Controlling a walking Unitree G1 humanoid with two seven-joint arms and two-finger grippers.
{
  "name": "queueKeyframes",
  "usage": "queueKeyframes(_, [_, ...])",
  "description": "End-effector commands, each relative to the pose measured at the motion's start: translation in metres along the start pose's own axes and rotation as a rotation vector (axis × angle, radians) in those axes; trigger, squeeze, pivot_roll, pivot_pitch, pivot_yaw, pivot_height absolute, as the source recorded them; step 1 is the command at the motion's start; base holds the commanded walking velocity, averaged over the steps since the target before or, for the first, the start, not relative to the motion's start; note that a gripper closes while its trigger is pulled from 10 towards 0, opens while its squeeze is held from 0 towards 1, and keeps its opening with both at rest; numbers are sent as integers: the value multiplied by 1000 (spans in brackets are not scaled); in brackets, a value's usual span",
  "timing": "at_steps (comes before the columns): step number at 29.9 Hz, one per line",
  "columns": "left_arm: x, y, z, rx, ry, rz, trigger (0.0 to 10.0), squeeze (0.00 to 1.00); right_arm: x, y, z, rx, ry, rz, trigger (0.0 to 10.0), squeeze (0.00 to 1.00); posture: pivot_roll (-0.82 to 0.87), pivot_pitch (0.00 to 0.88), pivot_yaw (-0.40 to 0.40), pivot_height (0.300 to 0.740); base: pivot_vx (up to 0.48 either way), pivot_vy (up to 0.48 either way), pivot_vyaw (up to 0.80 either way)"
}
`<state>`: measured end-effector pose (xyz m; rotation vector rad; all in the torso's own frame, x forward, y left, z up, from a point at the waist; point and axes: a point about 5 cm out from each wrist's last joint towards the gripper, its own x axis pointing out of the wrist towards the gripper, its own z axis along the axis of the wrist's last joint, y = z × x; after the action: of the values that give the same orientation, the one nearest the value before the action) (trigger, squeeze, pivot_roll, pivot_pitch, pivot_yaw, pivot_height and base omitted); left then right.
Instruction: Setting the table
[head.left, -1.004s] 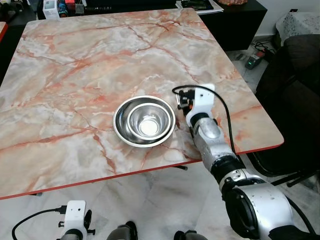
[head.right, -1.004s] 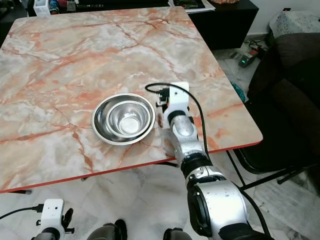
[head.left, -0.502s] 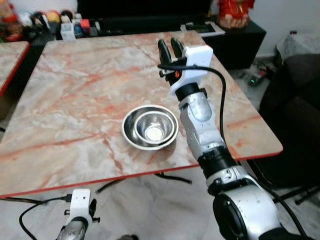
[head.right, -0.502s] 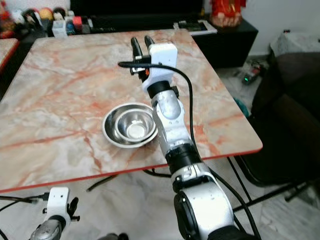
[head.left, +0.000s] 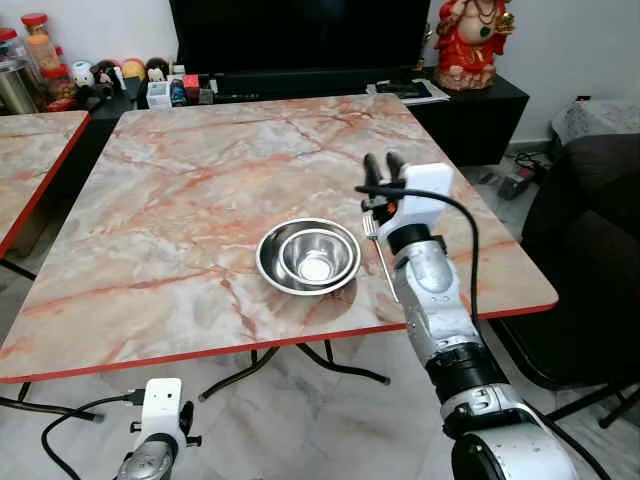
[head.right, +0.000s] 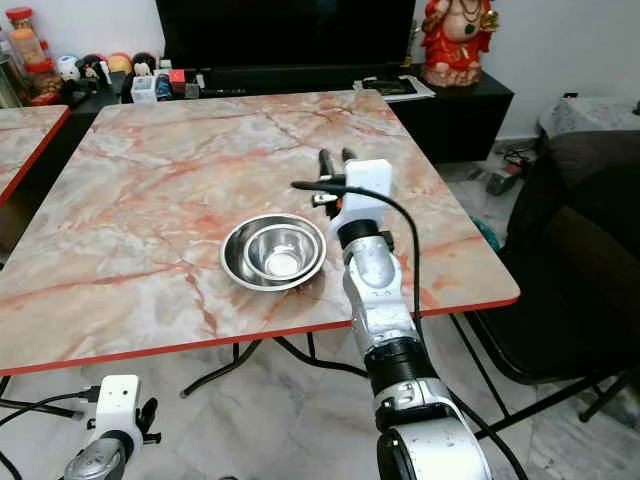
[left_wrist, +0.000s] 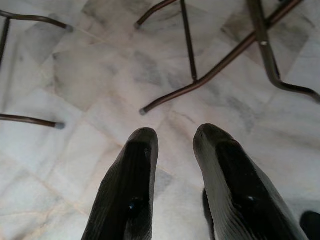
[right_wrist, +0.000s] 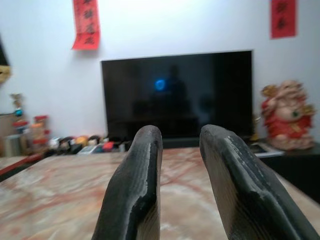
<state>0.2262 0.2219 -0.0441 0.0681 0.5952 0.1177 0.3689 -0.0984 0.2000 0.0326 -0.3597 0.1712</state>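
two nested steel bowls (head.left: 307, 257) are seen on the marble table (head.left: 180, 200), toward its near right part. a fork (head.left: 380, 260) lies on the table just right of the bowls. the right gripper (head.left: 384, 165) is raised above the table beyond the fork, its fingers slightly apart and holding nothing. the left gripper (left_wrist: 175, 145) hangs over the tiled floor (left_wrist: 90, 75), fingers apart, near the table legs (left_wrist: 220, 60)
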Motion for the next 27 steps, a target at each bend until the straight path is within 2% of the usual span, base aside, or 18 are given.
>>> queueKeyframes(1, [1, 1, 1, -1, 7, 1, 10000, 0, -2, -7, 4, -12, -3, -33, 10000, 0, 26, 0, 34, 719, 0, 0, 0])
queueKeyframes(6, [2, 0, 2, 2, 9, -6, 10000, 0, -5, -13, 2, -22, 9, -63, 10000, 0, 20, 0, 36, 719, 0, 0, 0])
queueKeyframes(9, [2, -2, 2, -2, 13, -9, 10000, 0, -25, -29, -18, -61, 87, -119, 10000, 0, 24, 0, 24, 719, 0, 0, 0])
queueKeyframes(10, [2, -2, 2, -2, 13, -9, 10000, 0, -25, -29, -18, -61, 87, -119, 10000, 0, 24, 0, 24, 719, 0, 0, 0])
queueKeyframes(11, [1, -1, 0, -11, 21, -6, 10000, 0, -38, -34, -29, -66, 133, -152, 10000, 0, 21, 0, 26, 719, 0, 0, 0])
queueKeyframes(12, [1, -1, -2, -13, 26, -4, 10000, 0, -46, -36, -36, -70, 160, -165, 10000, 0, 16, 0, 33, 719, 0, 0, 0])
queueKeyframes(13, [1, -1, -2, -13, 26, -4, 10000, 0, -46, -36, -36, -70, 160, -165, 10000, 0, 16, 0, 33, 719, 0, 0, 0])
queueKeyframes(14, [0, 0, -5, -12, 35, -5, 10000, 0, -59, -40, -48, -85, 210, -188, 10000, 0, 13, 0, 38, 719, 0, 0, 0])
queueKeyframes(16, [-1, -1, -7, -7, 41, -9, 10000, 0, -72, -44, -60, -94, 261, -220, 10000, 0, 13, 0, 38, 719, 0, 0, 0])
queueKeyframes(19, [-2, 1, -8, -3, 44, -8, 10000, 0, -86, -47, -71, -107, 308, -252, 10000, 0, 14, 0, 46, 719, 0, 0, 0])
queueKeyframes(27, [-1, 2, -6, 4, 42, -8, 10000, 0, -75, -39, -61, -92, 267, -239, 10000, 0, 15, 0, 48, 719, 0, 0, 0])
